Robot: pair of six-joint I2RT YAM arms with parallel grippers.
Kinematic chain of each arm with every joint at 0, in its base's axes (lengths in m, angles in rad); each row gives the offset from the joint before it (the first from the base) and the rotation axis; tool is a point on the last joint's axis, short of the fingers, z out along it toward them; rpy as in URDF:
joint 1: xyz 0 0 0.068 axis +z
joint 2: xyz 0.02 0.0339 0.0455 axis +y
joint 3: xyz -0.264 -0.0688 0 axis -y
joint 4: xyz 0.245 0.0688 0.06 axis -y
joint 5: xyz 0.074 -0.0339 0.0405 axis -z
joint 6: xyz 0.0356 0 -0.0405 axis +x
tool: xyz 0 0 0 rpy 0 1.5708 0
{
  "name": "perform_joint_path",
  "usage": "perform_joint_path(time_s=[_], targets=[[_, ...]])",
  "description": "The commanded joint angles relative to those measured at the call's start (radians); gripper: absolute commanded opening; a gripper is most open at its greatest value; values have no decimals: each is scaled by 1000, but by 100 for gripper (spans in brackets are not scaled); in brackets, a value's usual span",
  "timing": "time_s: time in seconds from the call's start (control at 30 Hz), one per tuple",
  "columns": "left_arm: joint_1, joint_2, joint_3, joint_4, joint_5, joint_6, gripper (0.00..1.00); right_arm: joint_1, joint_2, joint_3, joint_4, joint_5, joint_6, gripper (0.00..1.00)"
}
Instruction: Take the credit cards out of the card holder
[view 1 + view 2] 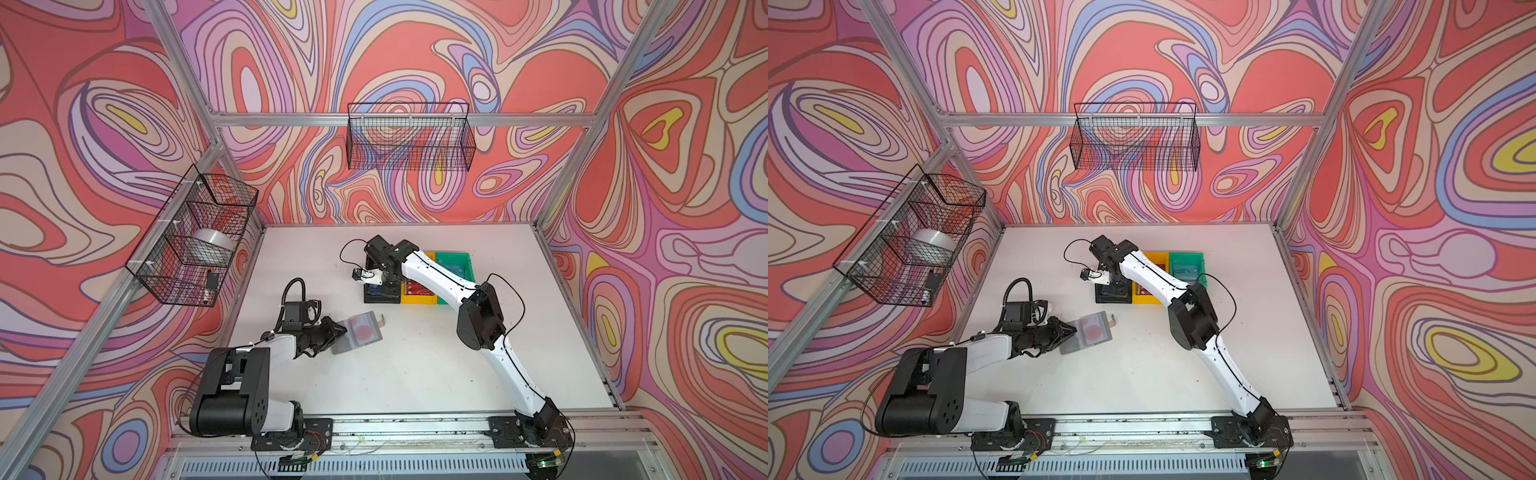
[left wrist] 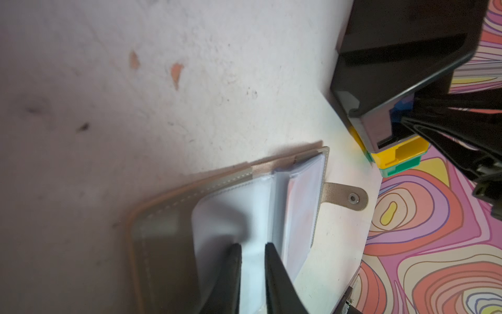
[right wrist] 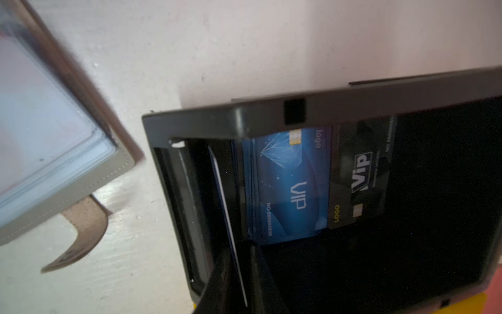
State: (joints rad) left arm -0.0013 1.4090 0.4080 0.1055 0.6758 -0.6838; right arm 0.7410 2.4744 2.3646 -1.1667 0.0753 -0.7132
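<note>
Step in hand: dropping a pulled card into the black bin (image 3: 271,117). R gripper (image 3: 241,247) hung inside the bin w/ a thin card (image 3: 222,190) on edge between its jaws. The jaws sat close either side of it, but I couldn't tell whether they pinched it or had let go. A blue VIP card (image 3: 288,185) and a dark VIP card (image 3: 361,176) lay flat on the bin floor. The yellow bin (image 1: 417,300) and green bin (image 1: 453,254) stood in a row beside it, and a further card (image 1: 1185,270) lay in the green one. The card holder (image 1: 345,347) lay open on the table (image 1: 415,374), near the bins but apart from them, snap tab (image 2: 347,195) poking out their way. L gripper (image 2: 252,244) had its jaws apart over a clear sleeve (image 2: 231,206), pinning the holder. A pale card (image 1: 365,330) w/ red disc showed through a sleeve, not yet out. Judgement: task well along, at least that one left. Next move prob calls for R to clear the bin, cross over and nip the pale card's edge while L holds the holder down. The slick sleeve could drag along.
</note>
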Motion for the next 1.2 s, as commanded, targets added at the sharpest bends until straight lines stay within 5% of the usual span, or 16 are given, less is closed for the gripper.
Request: perform_joint_path(time_s=[0.0, 0.4, 0.73, 0.9, 1.17], targets=[[-5, 28, -3, -42, -50, 19, 21, 3, -8, 5, 57, 34, 15, 21], [-4, 12, -19, -38, -49, 14, 21, 3, -76, -53, 175, 79, 161, 26], [-5, -137, 13, -196, -65, 25, 20, 20, -328, -449, 317, -536, 548, 14], [-4, -219, 22, -272, -86, 35, 20, 49, -358, -668, 467, -574, 668, 9], [-5, -162, -3, -258, -114, 42, 20, 68, -311, -735, 543, -553, 739, 2]])
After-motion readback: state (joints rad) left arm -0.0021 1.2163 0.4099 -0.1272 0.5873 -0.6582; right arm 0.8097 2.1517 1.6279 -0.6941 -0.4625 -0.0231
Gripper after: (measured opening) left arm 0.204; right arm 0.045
